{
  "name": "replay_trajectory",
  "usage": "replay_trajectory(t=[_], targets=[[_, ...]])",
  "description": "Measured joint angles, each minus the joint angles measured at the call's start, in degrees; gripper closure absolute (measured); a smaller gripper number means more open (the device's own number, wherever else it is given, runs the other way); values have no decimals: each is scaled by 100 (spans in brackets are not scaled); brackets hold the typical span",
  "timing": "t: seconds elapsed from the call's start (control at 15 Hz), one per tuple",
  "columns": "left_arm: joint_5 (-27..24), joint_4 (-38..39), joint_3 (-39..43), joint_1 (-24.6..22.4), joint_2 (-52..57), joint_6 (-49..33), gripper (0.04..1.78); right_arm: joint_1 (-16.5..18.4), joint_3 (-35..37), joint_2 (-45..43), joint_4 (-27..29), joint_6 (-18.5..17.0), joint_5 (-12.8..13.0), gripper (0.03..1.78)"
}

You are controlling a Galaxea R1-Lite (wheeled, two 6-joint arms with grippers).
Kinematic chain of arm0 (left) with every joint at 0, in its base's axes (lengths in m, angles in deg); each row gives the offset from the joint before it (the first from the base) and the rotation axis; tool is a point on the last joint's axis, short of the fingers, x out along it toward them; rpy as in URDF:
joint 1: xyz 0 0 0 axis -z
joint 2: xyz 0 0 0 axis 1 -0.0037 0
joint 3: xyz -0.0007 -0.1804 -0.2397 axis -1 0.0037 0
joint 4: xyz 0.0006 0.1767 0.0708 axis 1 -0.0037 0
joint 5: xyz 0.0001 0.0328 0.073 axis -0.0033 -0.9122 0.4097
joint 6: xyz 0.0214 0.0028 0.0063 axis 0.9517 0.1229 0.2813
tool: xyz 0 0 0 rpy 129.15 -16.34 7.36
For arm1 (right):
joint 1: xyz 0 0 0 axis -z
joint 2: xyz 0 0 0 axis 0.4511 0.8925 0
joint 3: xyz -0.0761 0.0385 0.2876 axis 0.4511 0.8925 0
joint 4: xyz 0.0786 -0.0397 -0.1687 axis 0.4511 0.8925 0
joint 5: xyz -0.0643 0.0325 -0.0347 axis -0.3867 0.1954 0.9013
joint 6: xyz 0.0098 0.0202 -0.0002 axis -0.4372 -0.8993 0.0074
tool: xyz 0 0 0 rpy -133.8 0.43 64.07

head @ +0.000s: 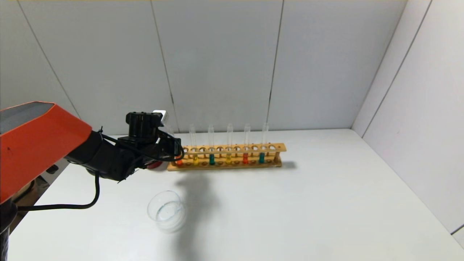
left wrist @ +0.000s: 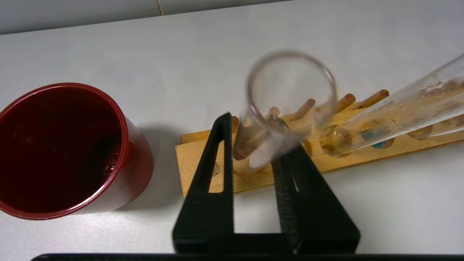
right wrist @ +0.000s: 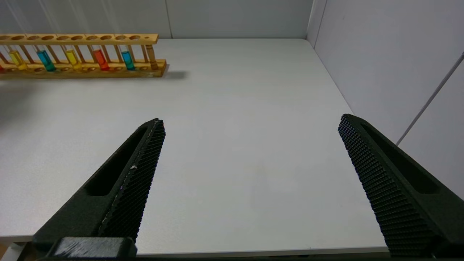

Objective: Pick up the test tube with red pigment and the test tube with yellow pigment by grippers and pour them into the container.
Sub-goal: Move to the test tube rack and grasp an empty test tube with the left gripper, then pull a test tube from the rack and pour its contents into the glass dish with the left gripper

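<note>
- The left tool (left wrist: 259, 145) sits at the left end of the wooden rack (head: 232, 165), its two black fingers (left wrist: 212, 170) on either side of a clear tube (left wrist: 286, 98) there.
- The fingers stand close on both sides of that tube, one right against the glass; whether they actually clamp it I cannot tell.
- In the head view a bit of orange-red liquid shows at the rack's left end, just under the left tool: the test tube with red pigment (head: 179, 162). Most of it is hidden behind the arm.
- The test tube with yellow pigment (head: 195, 160) stands upright in the rack, two slots to the right.
- Further right stand a teal tube (head: 212, 159), a paler yellow tube (head: 228, 158), a deeper red tube (head: 245, 158) and a second teal tube (head: 261, 158).
- A dark red cup (left wrist: 65, 152) stands on the surface (head: 326, 203) just left of the rack's end.
- The container (head: 166, 211), a clear glass dish, sits near the front, apart from the rack and a little left of centre.
- The right tool (right wrist: 250, 181) hovers short of the near edge of the surface, its fingers spread wide and holding nothing.
</note>
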Motion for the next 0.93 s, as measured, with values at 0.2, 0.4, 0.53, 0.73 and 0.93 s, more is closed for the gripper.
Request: replay_trajectory(t=[0.2,0.4,0.53,0.73,0.93], targets=[[5,2,-11,2,-5,9,151,0,0,0,0,0,2,6],[16,-77,-63,2,117,13,151,0,0,0,-2,0,2,6],[16,-273,-167,2,354,22,151,0,0,0,0,0,0,6],[88,-822,-471,2,907,22,151,0,0,0,-2,0,2,6],[289,-1364,-686,13,1595,60,151,0,0,0,0,0,2,6]])
